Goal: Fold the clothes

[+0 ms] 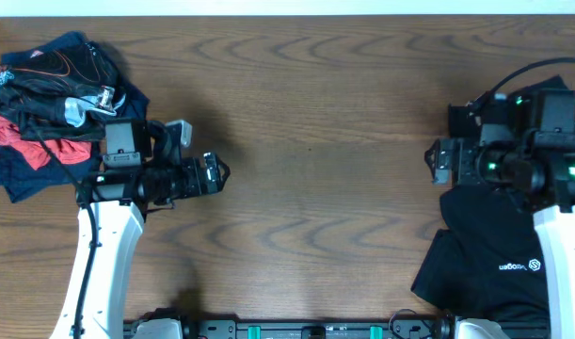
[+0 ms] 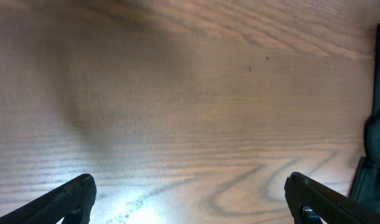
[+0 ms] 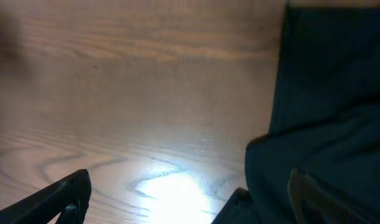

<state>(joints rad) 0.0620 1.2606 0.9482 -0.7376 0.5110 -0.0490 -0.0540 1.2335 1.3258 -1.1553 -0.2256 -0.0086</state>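
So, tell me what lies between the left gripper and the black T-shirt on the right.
Only bare wooden table. In the overhead view nothing rests on the stretch from the left gripper to the black T-shirt.

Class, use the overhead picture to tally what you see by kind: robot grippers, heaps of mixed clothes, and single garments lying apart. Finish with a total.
Robot grippers: 2 (left gripper, right gripper)
Heap of mixed clothes: 1
Black T-shirt lying apart: 1
Total: 4

Overhead straight down on the table point(image 1: 306, 122) — both wrist views close above its wood.
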